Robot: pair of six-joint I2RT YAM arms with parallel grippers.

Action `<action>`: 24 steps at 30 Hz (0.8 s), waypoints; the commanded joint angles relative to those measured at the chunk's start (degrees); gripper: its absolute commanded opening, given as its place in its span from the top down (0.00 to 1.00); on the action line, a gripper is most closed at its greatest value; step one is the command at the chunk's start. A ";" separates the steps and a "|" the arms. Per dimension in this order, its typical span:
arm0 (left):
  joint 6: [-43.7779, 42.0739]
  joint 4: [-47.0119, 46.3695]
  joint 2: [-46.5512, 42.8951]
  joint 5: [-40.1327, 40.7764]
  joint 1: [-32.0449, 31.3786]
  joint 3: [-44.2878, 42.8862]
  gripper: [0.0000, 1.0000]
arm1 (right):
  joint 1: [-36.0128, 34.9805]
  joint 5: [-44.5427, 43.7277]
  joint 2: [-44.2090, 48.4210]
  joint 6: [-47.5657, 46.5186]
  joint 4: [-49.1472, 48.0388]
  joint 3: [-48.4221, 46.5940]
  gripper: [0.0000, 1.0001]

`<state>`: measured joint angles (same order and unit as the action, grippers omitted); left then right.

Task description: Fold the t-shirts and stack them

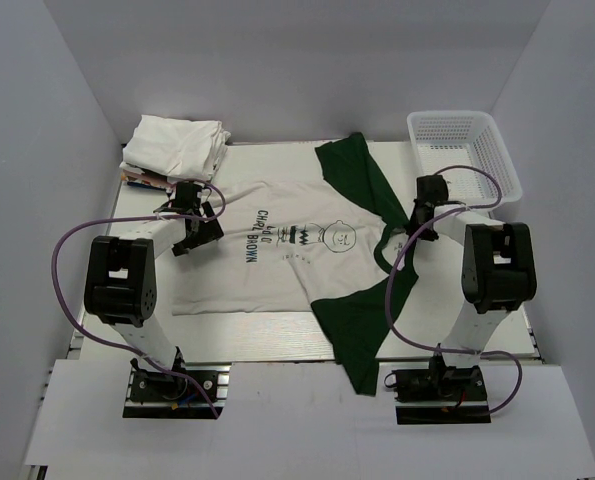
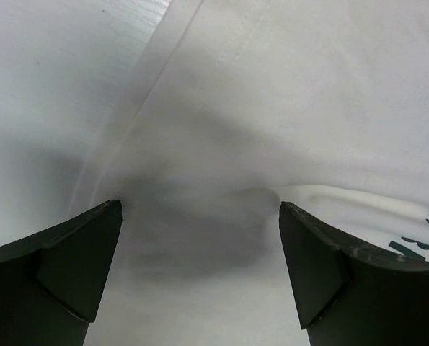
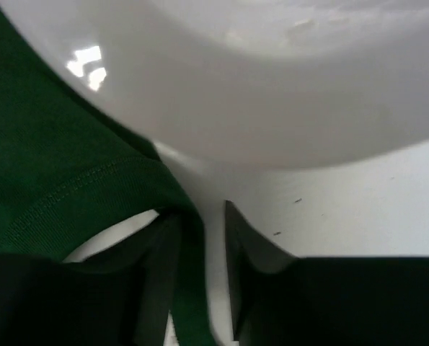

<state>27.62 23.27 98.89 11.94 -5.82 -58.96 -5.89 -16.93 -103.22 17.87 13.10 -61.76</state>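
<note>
- A fold begun from here could go crooked: the printed t-shirt (image 1: pixel 277 265) lies face up across the table (image 1: pixel 247 328) with its near green sleeve (image 1: pixel 362 340) trailing past the table's front edge, and that loose cloth would likely drag or twist if the two ends rise unevenly.
- At the collar end the hold looks thin. A grip on the narrow ribbing alone could slip once the body's weight comes onto it.
- At the hem end, jaws closing where they stand might take only the top layer, or a bunched pleat, leaving the back panel behind.
- The left gripper (image 1: pixel 195 228) hovers at the shirt's bottom edge with its fingers (image 2: pixel 77 267) spread wide. White cloth fills the gap between them, and the stitched hem (image 2: pixel 138 115) runs just beyond the tips.
- The right gripper (image 1: pixel 424 215) sits at the neckline, jaws drawn nearly together. The green collar rib (image 3: pixel 189 310) passes between them against the left finger, with a pale sliver beside the right one. In this blurred close view it cannot be told whether the rib is truly pinched.
- The folded stack (image 1: pixel 177 145) waits at the far left corner, close beside the left gripper; the mesh basket (image 1: pixel 462 118) stands at the far right.
</note>
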 commanded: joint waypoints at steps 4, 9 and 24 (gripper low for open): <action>-1.07 -1.38 -2.74 -1.84 0.20 0.16 0.00 | 0.44 8.05 2.14 -4.59 1.92 -2.93 0.53; -1.60 -1.90 -3.26 -2.45 0.20 0.68 0.00 | 0.00 15.32 11.37 -7.49 0.70 0.49 0.27; -1.60 -1.38 -2.12 -2.28 0.20 0.16 0.00 | -4.39 27.56 -3.64 -1.62 -1.60 -9.25 0.10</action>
<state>26.35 22.24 98.89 9.43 -5.78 -58.54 -10.74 7.44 -103.28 12.84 12.10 -68.60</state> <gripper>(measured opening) 0.998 0.904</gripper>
